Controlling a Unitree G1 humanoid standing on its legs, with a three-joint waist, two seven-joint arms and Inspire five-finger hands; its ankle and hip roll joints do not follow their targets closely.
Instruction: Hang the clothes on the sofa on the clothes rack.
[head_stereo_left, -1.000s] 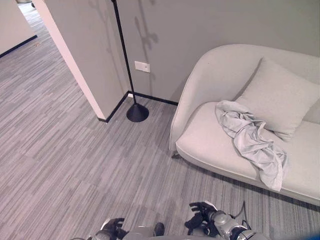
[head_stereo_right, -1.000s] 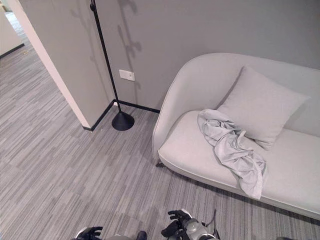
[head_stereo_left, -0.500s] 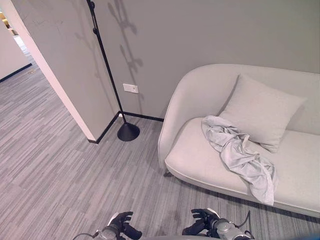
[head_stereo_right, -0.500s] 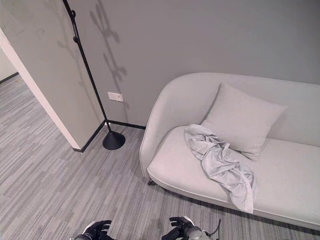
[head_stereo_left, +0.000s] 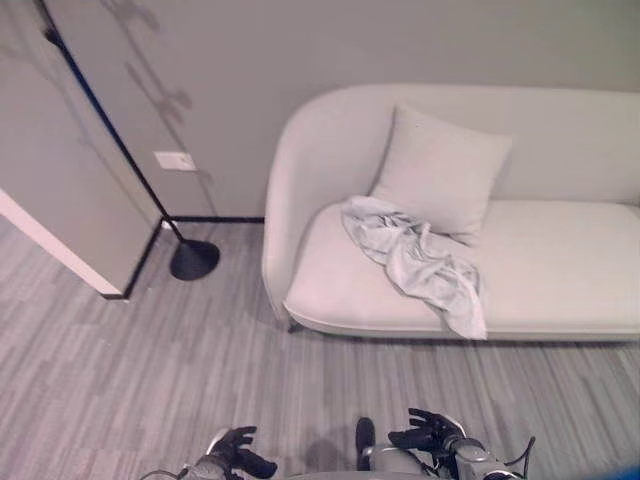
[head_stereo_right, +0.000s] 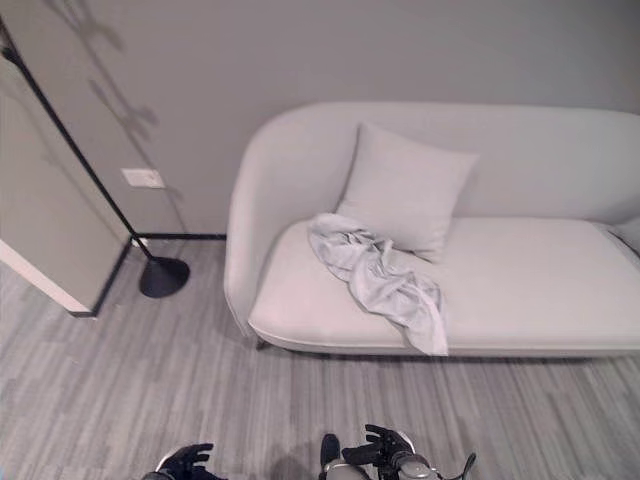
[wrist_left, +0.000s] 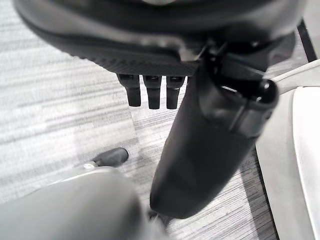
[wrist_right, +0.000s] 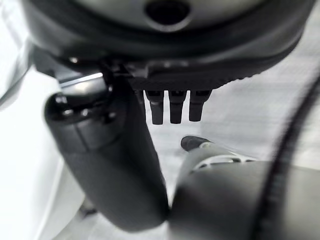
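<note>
A crumpled light grey garment lies on the seat of a pale sofa, partly against a square cushion and hanging a little over the front edge. The clothes rack is a thin black pole on a round black base, standing on the floor left of the sofa by the wall. Both hands hang low, far from the sofa. My left hand and right hand are open and hold nothing; the wrist views show the left fingers and the right fingers relaxed over the floor.
Grey striped carpet runs between me and the sofa. A wall corner juts out at the left behind the rack, and a white socket sits on the grey wall.
The whole picture has shifted, so the camera has turned; the sofa now sits in the middle and the rack at the far left. The garment lies as before. Both hands stay low.
</note>
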